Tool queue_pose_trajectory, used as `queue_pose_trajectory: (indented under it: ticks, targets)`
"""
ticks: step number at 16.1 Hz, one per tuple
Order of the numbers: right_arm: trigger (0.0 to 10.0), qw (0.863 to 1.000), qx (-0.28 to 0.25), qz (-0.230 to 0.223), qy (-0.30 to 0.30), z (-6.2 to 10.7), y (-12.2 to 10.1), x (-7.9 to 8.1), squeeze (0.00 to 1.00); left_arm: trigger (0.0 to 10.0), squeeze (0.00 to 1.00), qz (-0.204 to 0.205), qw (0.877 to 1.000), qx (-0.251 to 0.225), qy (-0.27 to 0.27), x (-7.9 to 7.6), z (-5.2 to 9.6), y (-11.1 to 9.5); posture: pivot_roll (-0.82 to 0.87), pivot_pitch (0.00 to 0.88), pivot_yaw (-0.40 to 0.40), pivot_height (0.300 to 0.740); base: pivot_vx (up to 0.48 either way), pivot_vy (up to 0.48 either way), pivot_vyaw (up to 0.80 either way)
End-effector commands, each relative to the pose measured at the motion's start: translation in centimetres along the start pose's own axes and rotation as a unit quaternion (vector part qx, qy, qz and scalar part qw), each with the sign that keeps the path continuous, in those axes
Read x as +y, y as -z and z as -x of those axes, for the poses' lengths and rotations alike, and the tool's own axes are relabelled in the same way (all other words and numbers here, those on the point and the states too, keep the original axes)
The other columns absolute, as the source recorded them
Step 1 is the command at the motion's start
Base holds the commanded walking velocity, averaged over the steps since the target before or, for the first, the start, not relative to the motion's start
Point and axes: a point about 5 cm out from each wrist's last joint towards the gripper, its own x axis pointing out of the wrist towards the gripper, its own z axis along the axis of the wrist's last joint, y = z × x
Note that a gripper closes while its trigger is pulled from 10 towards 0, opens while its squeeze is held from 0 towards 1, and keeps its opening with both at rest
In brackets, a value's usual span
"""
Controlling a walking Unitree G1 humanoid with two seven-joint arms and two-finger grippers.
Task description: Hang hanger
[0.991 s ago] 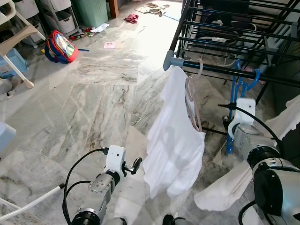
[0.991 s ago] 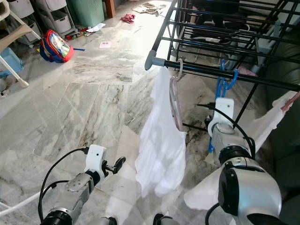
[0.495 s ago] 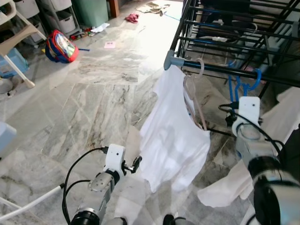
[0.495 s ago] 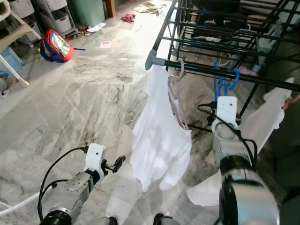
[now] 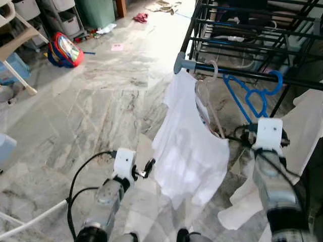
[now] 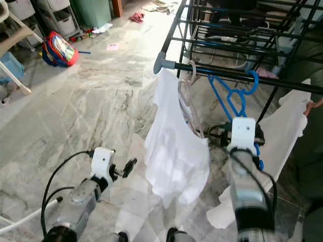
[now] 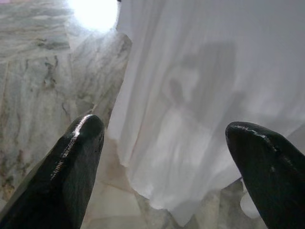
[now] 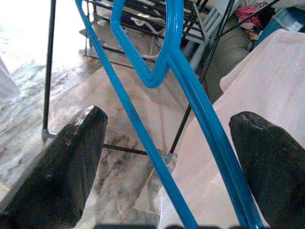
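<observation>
A blue hanger [image 5: 248, 99] hangs by its hook on the black rail [image 5: 237, 74] of the drying rack. In the right wrist view my right gripper [image 8: 169, 119] is open. The blue hanger [image 8: 190, 90] runs between its fingers and touches neither. That arm's white wrist [image 5: 269, 133] sits just below the hanger. Left of it on the same rail, a white shirt [image 5: 189, 146] hangs on a pale hanger [image 5: 214, 70]. My left gripper [image 5: 149, 166] is open and low, beside the shirt's hem, holding nothing.
More black rack bars [image 5: 242, 35] stretch behind the rail. White cloth [image 5: 308, 118] hangs at the right and drapes to the marble floor [image 5: 101, 111]. A red backpack [image 5: 65, 50], a chair [image 5: 15, 45] and storage drawers [image 5: 65, 15] stand at the far left.
The right arm has risen a little and shifted. The blue hanger has turned broadside and hangs free. The white shirt has swayed a little.
</observation>
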Motion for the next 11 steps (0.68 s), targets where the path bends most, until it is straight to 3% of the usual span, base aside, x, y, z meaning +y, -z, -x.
queue_pose_trajectory:
  ticks: [1,4,7,8,9,10,11]
  targets:
    - [10.0,1.000,-0.005,0.006,-0.001,1.1,0.0,0.2,1.00,10.0,0.00,-0.013,1.000,-0.001,0.004,0.0,0.5,0.2,0.05,0.210,0.014,0.740,0.000,0.000,0.00]
    - [10.0,0.999,-0.042,0.001,-0.006,2.9,-0.5,1.0,1.00,10.0,0.00,-0.030,0.999,-0.019,-0.022,1.1,1.5,-0.1,0.06,0.196,0.000,0.740,0.000,0.000,0.00]
    - [10.0,0.996,-0.086,0.016,-0.033,3.9,-2.0,2.4,1.00,10.0,0.00,-0.050,0.994,-0.067,-0.072,2.5,2.0,-2.3,0.10,0.191,0.007,0.740,0.000,0.000,0.00]
    - [10.0,0.991,-0.121,0.038,-0.051,4.5,-2.9,3.0,0.81,10.0,0.00,-0.076,0.986,-0.103,-0.104,3.0,2.5,-4.2,0.11,0.202,0.009,0.740,0.000,0.000,0.00]
    - [10.0,0.989,-0.127,0.046,-0.054,4.6,-2.9,3.1,0.81,10.0,0.00,-0.086,0.984,-0.109,-0.112,3.0,2.6,-4.5,0.11,0.202,0.009,0.740,0.000,0.000,0.00]
    - [10.0,0.988,-0.136,0.050,-0.059,4.9,-3.1,3.5,0.00,10.0,0.00,-0.090,0.982,-0.115,-0.121,3.3,2.8,-4.9,0.11,0.210,0.007,0.740,0.000,0.000,0.00]
    - [10.0,0.986,-0.142,0.051,-0.064,5.1,-3.2,3.7,0.00,10.0,0.00,-0.093,0.980,-0.120,-0.126,3.2,2.9,-5.1,0.11,0.207,0.007,0.740,0.000,0.000,0.00]
